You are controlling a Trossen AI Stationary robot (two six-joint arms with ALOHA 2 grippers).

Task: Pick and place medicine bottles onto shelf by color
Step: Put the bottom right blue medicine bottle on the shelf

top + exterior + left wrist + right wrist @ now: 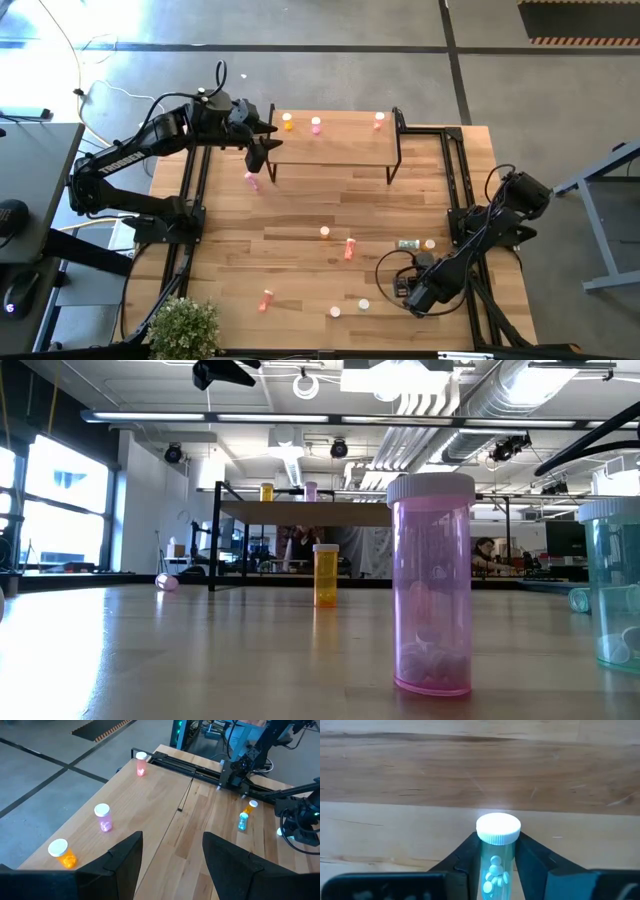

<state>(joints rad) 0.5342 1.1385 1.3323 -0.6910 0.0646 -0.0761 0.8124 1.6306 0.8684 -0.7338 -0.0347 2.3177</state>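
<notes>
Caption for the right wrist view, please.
Right gripper shut on a white-capped teal medicine bottle holding pale pills, above the wooden table.

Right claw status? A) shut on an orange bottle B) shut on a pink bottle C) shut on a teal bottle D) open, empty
C: in the right wrist view the right claw has both fingers pressed against a teal bottle with a white cap.
</notes>
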